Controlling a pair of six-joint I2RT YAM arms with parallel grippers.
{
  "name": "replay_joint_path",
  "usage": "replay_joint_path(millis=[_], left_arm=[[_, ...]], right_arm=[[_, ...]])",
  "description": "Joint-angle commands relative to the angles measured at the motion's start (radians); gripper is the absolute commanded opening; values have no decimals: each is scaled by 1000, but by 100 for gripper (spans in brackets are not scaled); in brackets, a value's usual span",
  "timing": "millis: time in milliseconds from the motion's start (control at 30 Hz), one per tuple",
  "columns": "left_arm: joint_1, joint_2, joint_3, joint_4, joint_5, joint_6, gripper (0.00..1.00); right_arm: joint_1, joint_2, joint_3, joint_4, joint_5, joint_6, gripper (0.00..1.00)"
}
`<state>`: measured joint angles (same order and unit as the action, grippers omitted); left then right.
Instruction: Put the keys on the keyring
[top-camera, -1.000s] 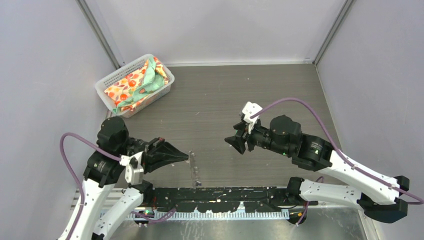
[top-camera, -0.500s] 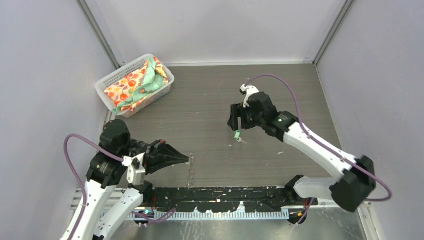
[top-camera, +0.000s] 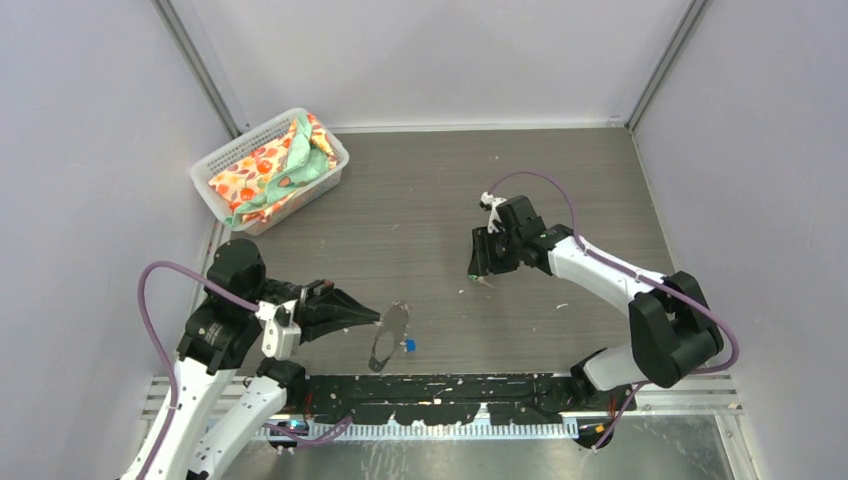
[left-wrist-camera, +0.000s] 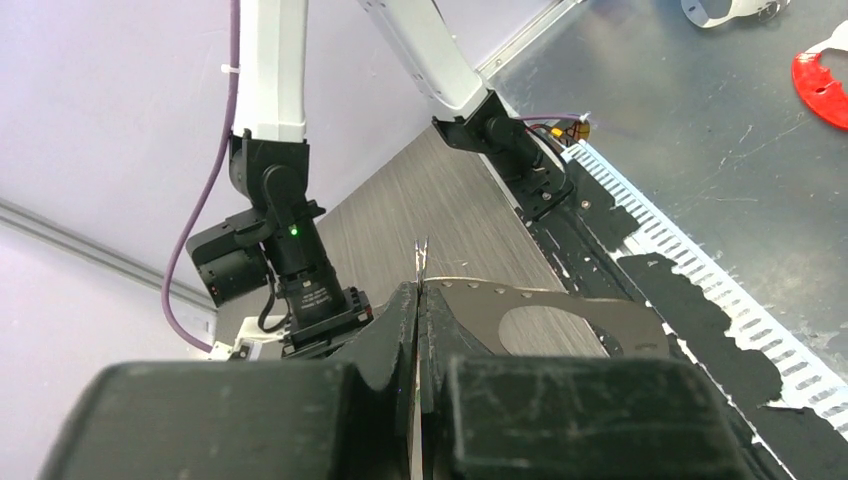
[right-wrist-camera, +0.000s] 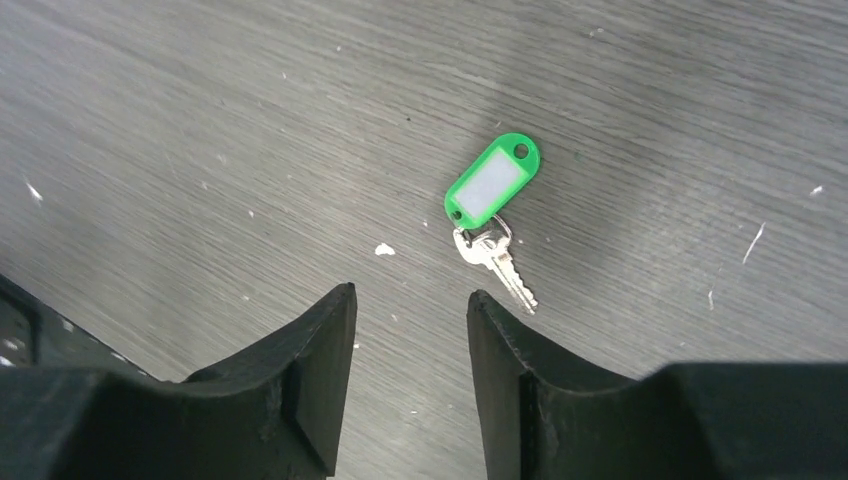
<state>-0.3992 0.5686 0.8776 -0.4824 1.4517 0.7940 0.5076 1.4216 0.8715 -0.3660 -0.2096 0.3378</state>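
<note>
Keyring (top-camera: 388, 336), perhaps blue-tagged; green key (right-wrist-camera: 488, 190) apart

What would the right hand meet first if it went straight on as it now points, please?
Most likely the green-tagged key lying on the table just ahead, though depth is unclear.

Dark wood-grain counter (top-camera: 420, 200), flecked all over with white specks. Green-tagged key (right-wrist-camera: 490, 187) lying flat right of the middle, and a white basket (top-camera: 232, 147) sitting at the far-left corner.
</note>
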Motion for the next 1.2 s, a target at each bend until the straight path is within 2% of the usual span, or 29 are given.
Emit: replay_joint_path(millis=[0,67,200,500,733,1067,1167], left_arm=[[-3,-6,14,37,-7,-44,0],[-3,-4,18,37,-9,-51,0],[-3,-1,22,37,-10,-54,0],[-3,-2,31,36,-26,-65,0],[-3,3,38,36,-33,-67,0],[-3,4,44,43,-46,-65,0],[-3,2,47,45,-48,-65,0]], right_arm=[[2,6,-11,38,-42,-215,52],[3,3,-29,52,-33,-312,58],[2,47,-36,67,-43,-433,61],[3,148,55,-4,-110,-535,54],[8,225,127,-47,-105,-547,48],[32,305,185,-117,-81,-540,43],[38,337,208,-142,-73,-536,38]])
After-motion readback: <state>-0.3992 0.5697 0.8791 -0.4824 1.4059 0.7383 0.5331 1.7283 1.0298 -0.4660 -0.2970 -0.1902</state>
